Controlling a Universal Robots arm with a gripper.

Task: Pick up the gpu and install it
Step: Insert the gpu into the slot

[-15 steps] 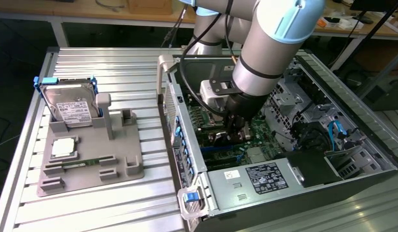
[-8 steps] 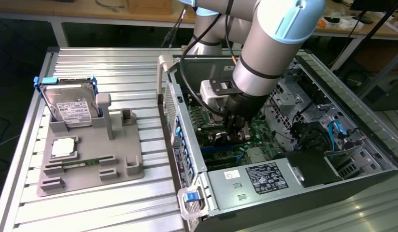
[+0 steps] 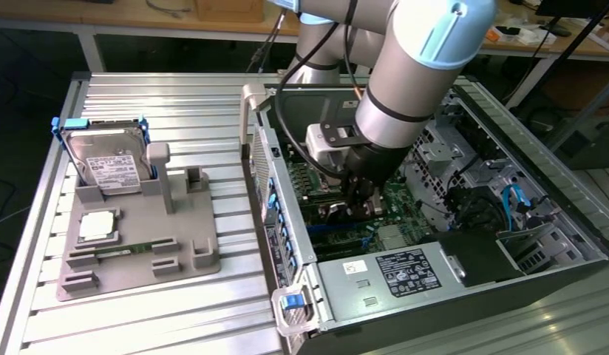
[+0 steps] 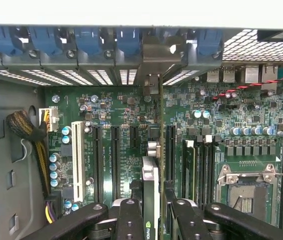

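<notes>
The gpu [image 4: 152,175] stands edge-on as a thin dark strip with a green logo near my fingers. My gripper [image 4: 156,220] is shut on it, one black finger [image 4: 130,217] on each side. The card runs over the motherboard's expansion slots, and its silvery end bracket [image 4: 157,55] meets the case's rear slot wall. In the exterior view my gripper [image 3: 362,196] reaches down into the open computer case [image 3: 541,192], and the arm hides most of the card there.
Black slots and a white slot [image 4: 77,155] lie beside the card; the CPU socket [image 4: 246,192] and a cable bundle [image 4: 29,130] flank it. Blue latches [image 4: 86,40] line the rear wall. Outside the case a grey fixture [image 3: 191,259] holds a hard drive [image 3: 107,166] and a memory stick [image 3: 122,250].
</notes>
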